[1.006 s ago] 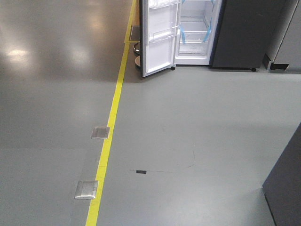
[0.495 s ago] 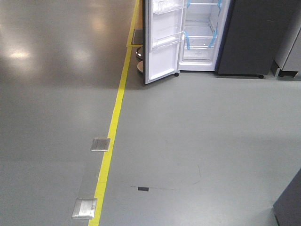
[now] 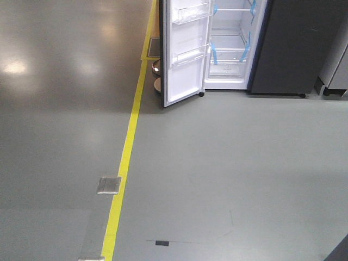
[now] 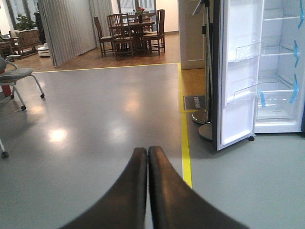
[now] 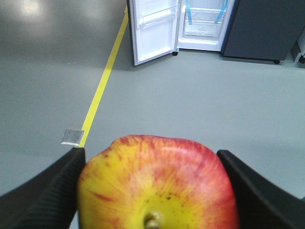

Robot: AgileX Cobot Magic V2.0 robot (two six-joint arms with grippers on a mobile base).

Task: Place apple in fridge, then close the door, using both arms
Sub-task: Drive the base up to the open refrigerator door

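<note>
Carefully: your right gripper [image 5: 151, 168] pinches the glossy, likely slippery apple [image 5: 157, 188] by its sides; left gripper [image 4: 147, 160] closed, empty.

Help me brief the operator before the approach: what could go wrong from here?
1. The apple is pinched only at its sides by the right gripper; a jolt while driving across the floor could shake it loose.
2. The door stands open on the left of the fridge; the shut left gripper might clip its edge on approach.
</note>
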